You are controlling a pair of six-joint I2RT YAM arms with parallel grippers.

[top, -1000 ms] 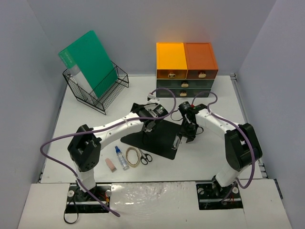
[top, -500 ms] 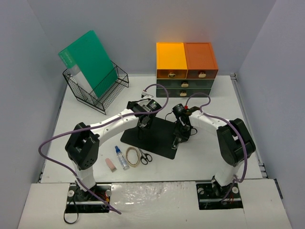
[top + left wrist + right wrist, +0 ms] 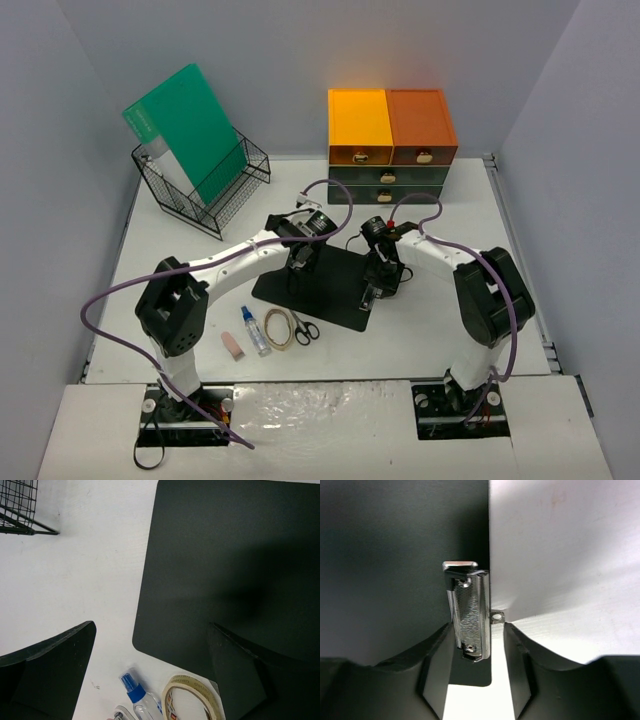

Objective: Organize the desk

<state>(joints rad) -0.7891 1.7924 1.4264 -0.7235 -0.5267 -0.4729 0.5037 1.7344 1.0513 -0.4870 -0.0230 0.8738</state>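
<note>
1. At the centre of the top view, a black clipboard point(image 3: 335, 295) lies flat on the white desk point(image 3: 440, 320), which fills the frame from the arm bases up to the back wall.
2. Right gripper point(image 3: 477, 630): partly open. Its fingers stand either side of the metal clip point(image 3: 469, 612) on the clipboard's right edge. A sliver of desk shows between the clip and the finger on the right of the wrist view, so nothing is pinched.
3. Left gripper point(image 3: 150, 627): wide open, holding nothing. It hangs above the clipboard's lower-left corner, one finger over bare desk and one over the board.
4. Step in hand, as I judge it: getting hold of the clipboard by its clip so that it can be put away.
5. Next move calls for the right fingers to close squarely on the clip, then lift without dragging the board. The left gripper could steady or take the far edge.
6. Likely home: the wire basket point(image 3: 225, 195) at upper left, which already holds a green folder point(image 3: 185, 125). The slot left in it looks narrow.
7. Also around: a drawer unit point(image 3: 392, 140) with an orange top at upper centre.
8. Along the lower left sit an eraser point(image 3: 232, 345), a spray bottle point(image 3: 254, 330), a tape roll point(image 3: 279, 328) and scissors point(image 3: 305, 330).
9. In the way: the tape roll and scissors lie just beside the clipboard's lower corner, so a sliding board could knock them. The left arm crosses the path toward the basket.
</note>
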